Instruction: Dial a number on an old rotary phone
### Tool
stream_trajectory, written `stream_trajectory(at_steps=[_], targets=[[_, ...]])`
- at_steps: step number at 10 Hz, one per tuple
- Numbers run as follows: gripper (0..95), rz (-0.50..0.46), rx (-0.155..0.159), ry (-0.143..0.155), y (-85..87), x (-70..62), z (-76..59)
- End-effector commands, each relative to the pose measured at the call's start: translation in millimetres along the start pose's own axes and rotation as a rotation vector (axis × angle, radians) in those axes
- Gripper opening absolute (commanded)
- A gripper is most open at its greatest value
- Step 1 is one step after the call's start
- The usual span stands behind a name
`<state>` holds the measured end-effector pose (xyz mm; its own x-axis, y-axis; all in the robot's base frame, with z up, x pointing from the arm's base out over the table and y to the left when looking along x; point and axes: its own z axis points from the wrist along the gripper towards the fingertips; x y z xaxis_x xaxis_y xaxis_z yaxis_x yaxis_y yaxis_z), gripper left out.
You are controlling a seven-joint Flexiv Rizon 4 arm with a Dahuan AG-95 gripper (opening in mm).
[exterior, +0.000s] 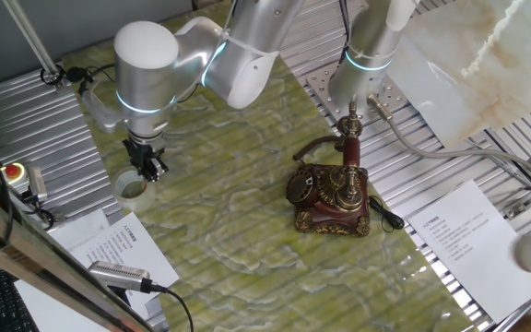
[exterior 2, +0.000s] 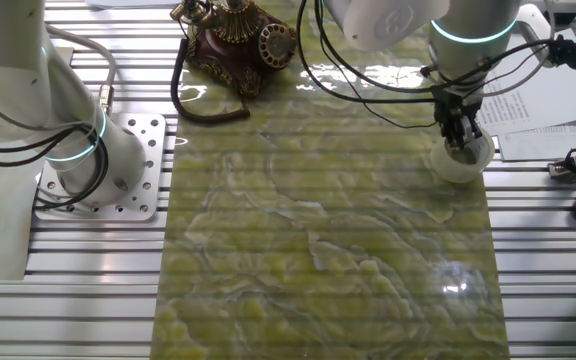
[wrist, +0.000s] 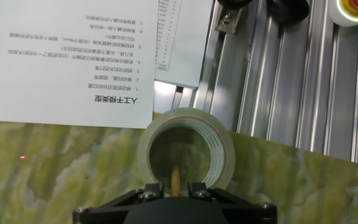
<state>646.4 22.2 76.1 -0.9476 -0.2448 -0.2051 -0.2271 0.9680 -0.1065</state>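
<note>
Green marble mat [exterior: 238, 212], one old rotary phone [exterior: 332, 192], one tape roll [wrist: 186, 149].
We see our gripper [wrist: 174, 184] above the roll; we cannot tell its opening.

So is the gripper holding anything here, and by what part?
Cannot tell. The gripper is down at the tape roll; a thin stick shows beneath it, its grip hidden.
</note>
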Motion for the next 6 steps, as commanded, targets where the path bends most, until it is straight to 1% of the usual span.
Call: stream_trajectory(at_steps=[1,3,5,6], targets=[[0.0,-0.002,0.005,-0.008,-0.4,-0.1,0.0],[0.0,0.001,0.005,-0.016,-0.5,0.2,0.3],[0.0,-0.001,0.002,-0.032,-0.7,0.8,0.7],[19.0,-0.004,0.0,-0.041,-0.7,0.9,0.7]])
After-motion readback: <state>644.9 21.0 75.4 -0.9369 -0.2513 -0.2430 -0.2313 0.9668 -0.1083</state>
